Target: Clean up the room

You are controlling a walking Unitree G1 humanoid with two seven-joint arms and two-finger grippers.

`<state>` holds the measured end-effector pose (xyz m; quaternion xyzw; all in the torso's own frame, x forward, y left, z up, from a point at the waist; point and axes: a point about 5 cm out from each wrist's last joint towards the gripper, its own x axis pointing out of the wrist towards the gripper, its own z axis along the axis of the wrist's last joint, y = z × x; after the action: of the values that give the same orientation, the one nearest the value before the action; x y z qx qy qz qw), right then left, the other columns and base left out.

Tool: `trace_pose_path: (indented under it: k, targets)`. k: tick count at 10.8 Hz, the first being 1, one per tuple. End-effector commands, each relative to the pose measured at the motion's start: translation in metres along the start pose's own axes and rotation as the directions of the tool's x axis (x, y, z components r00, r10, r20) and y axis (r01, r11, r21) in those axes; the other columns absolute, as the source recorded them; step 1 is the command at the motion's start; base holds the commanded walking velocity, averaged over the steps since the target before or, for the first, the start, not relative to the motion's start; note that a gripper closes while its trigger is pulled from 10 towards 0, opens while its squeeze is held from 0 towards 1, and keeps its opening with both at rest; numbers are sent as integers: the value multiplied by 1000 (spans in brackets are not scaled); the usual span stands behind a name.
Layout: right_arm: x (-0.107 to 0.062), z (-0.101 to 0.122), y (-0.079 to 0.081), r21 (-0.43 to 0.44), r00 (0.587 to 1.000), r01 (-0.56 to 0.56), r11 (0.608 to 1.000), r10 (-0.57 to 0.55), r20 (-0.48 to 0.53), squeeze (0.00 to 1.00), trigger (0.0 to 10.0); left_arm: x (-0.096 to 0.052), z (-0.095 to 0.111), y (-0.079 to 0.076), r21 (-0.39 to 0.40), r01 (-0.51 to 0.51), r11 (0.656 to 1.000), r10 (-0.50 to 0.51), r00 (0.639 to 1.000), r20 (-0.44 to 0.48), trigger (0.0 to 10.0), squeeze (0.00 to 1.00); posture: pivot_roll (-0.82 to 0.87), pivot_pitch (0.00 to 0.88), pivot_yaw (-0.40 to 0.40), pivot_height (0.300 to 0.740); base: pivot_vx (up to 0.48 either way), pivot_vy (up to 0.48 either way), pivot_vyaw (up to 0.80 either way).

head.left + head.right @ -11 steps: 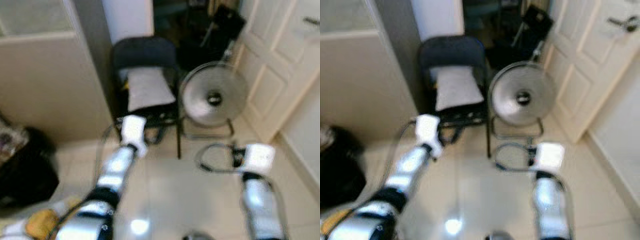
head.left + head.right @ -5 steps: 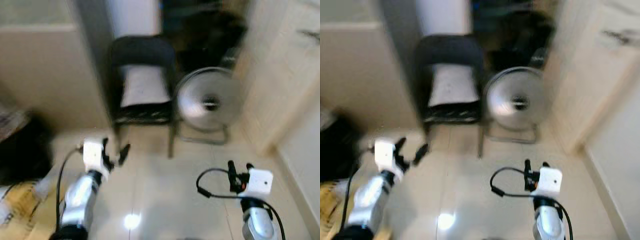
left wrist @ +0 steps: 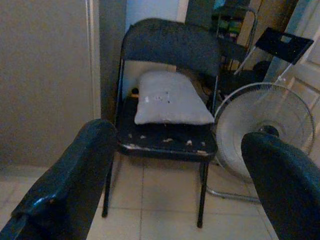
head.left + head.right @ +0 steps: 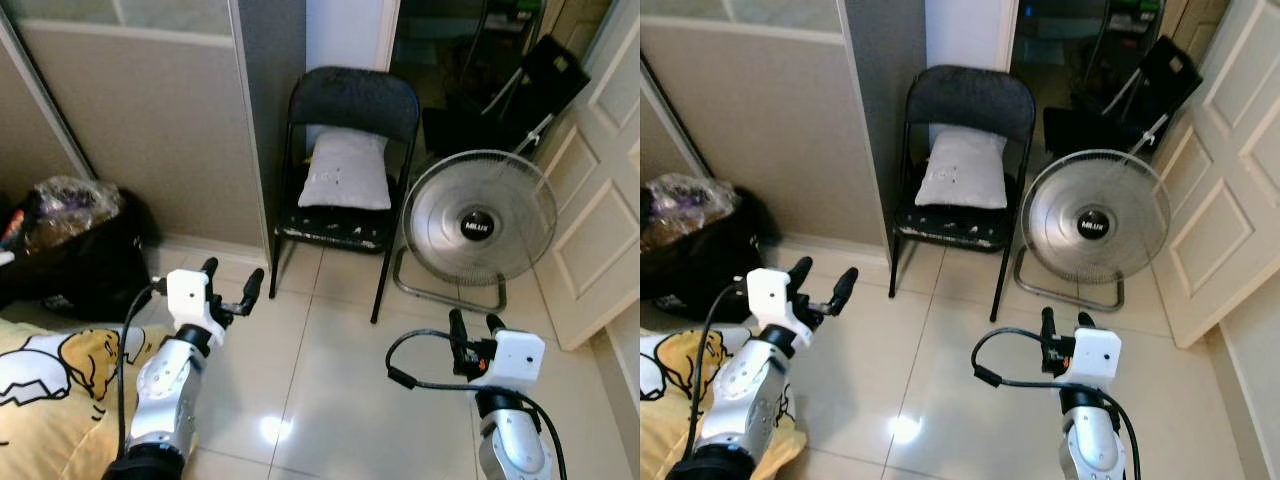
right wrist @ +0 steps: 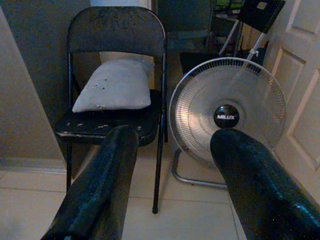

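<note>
I am looking down from the head camera at a pale tiled floor (image 4: 330, 360). In the upper centre of the frame stands a black folding chair (image 4: 345, 190) with a grey-white pillow (image 4: 348, 172) propped on its worn seat, leaning against the backrest. Just to the right of the chair, a round floor fan (image 4: 471, 222) on a metal loop stand faces me, with a white panelled door (image 4: 600, 210) at the right edge. Behind the fan, in the upper right, a dark doorway shows black folded stands, too dim to name.

At the left edge, a black bag (image 4: 75, 265) sits against a beige sliding panel (image 4: 140, 130), with crinkled plastic wrapping on top. In the lower left corner lies a yellow blanket with a cartoon print (image 4: 45, 385).

My left gripper (image 4: 229, 288) is raised in the lower left, fingers spread wide and holding nothing, pointed toward the chair. My right gripper (image 4: 473, 334) is low in the lower right, fingers parted narrowly and empty, aimed between chair and fan.
</note>
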<state>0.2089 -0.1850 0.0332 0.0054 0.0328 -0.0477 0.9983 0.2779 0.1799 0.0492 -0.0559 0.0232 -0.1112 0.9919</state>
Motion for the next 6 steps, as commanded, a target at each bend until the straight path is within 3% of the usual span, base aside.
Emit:
trace_pose_path:
  k: [1,2,3,4,6]
  targets:
    - [1,3,-2,-4,1000,-3,1000,3,4,0,10000,2,0,5,-41,-78,996,77,997,-30,10000,0,-103,0,7,740,0,0,0]
    - [2,0,-5,9,999,38,999,-38,-8,0,10000,-1,-6,14,-126,-227,966,219,973,-71,10000,0,-110,0,5,740,0,0,0]
    - [4,-3,-9,39,996,87,995,-86,-28,0,10000,-3,-10,11,-133,-243,961,232,968,-95,10000,0,-112,0,3,740,0,0,0]
    - [6,-2,-11,34,997,80,996,-79,-25,0,10000,-3,-9,1,-89,-177,980,169,982,-86,10000,0,-111,0,1,740,0,0,0]
    - [7,-2,-12,34,996,80,996,-79,-27,0,10000,-2,-6,-2,-54,-151,987,146,986,-81,10000,0,-108,0,-2,740,0,0,0]
